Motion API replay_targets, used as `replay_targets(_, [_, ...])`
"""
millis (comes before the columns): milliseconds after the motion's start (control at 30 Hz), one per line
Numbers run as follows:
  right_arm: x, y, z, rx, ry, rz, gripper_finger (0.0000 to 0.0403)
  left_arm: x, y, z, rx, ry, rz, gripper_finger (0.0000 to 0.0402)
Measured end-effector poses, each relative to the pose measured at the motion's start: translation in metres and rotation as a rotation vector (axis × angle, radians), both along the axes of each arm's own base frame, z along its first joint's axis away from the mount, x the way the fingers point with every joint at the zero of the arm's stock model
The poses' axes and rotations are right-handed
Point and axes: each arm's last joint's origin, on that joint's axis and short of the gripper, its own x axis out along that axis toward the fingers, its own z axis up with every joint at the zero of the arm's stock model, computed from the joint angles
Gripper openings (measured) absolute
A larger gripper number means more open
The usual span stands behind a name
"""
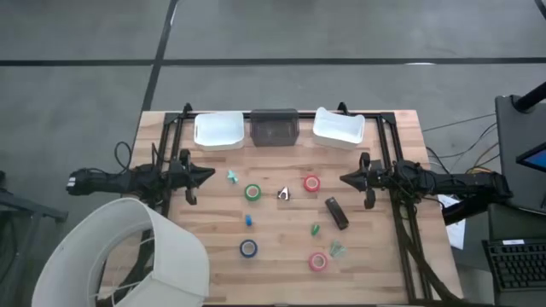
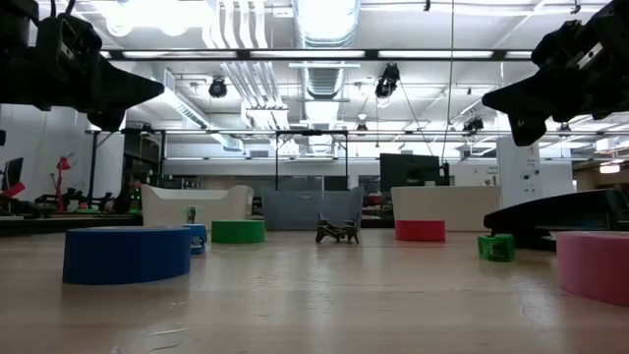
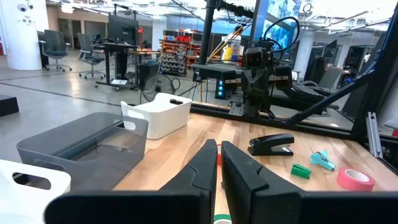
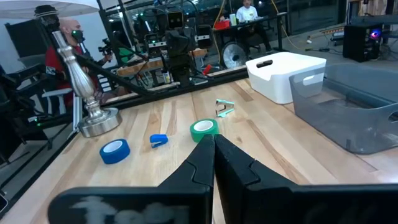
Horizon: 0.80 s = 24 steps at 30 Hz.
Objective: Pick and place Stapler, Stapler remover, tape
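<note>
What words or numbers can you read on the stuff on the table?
None can be read.
Stapler: plain black, no label shows.
Tape rolls, such as the green one and the blue one: no print visible.
White bins and grey bin: no markings.
Screens and signs in the room behind: too blurred to read.

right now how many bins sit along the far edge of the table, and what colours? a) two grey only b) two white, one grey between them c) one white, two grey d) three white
b: the high view shows a white bin, a grey bin in the middle, and another white bin.
</note>
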Motion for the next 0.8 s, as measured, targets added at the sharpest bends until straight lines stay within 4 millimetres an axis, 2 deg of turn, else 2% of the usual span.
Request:
replay_targets(633, [0.000, 0.000, 0.001, 0.004, -0.012, 0.000, 0.0009, 0.000, 0.000, 0.000, 0.000, 0.000, 0.000, 0.0026])
replay_targets(700, [0.000, 0.000, 0.006, 0.079, -0.069, -0.002, 0.0009, 0.000, 0.000, 0.000, 0.000, 0.000, 0.000, 0.0026])
replay_targets(800, [-0.001, 0.000, 0.022, 0.309, -0.243, 0.020, 0.0009, 0.000, 0.000, 0.000, 0.000, 0.000, 0.000, 0.0026])
